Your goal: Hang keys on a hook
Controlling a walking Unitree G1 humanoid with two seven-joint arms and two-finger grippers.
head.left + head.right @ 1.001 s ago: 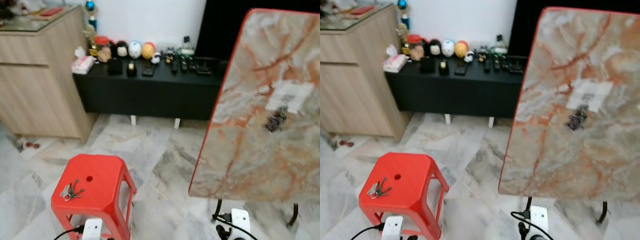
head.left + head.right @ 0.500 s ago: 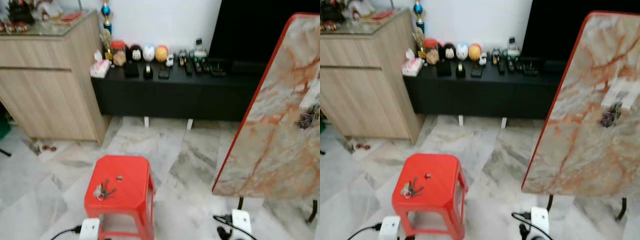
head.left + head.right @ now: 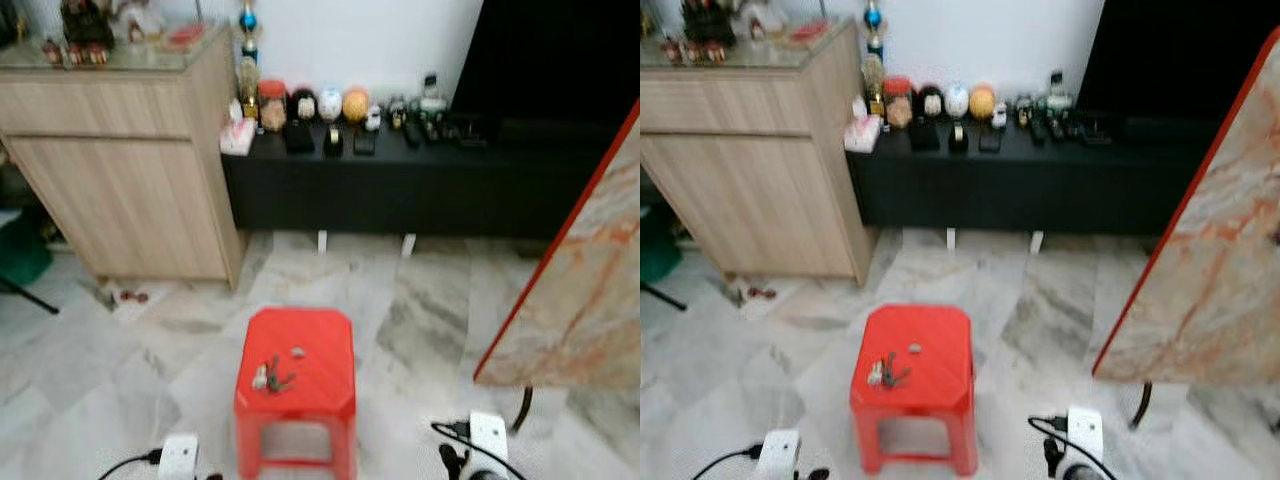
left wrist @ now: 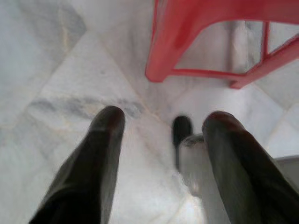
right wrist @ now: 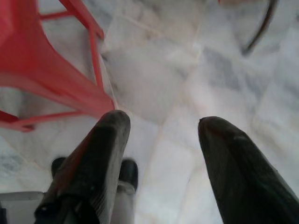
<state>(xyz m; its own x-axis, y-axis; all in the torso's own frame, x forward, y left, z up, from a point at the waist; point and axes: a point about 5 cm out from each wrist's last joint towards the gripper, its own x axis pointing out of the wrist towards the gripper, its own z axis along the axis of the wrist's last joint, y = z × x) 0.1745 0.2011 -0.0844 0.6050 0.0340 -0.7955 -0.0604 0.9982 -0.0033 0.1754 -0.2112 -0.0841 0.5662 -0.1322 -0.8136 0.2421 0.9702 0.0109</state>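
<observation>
metal keys (image 3: 270, 376) on glossy red plastic stool (image 3: 310, 395) — marble floor (image 3: 420, 310)

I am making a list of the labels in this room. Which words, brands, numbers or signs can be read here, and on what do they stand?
No text can be read in these pictures.
Pink packet on the black bench: print, if any, too blurred.
Jar and small things beside it: too small.
Keys on the red stool: no legible marking.
</observation>
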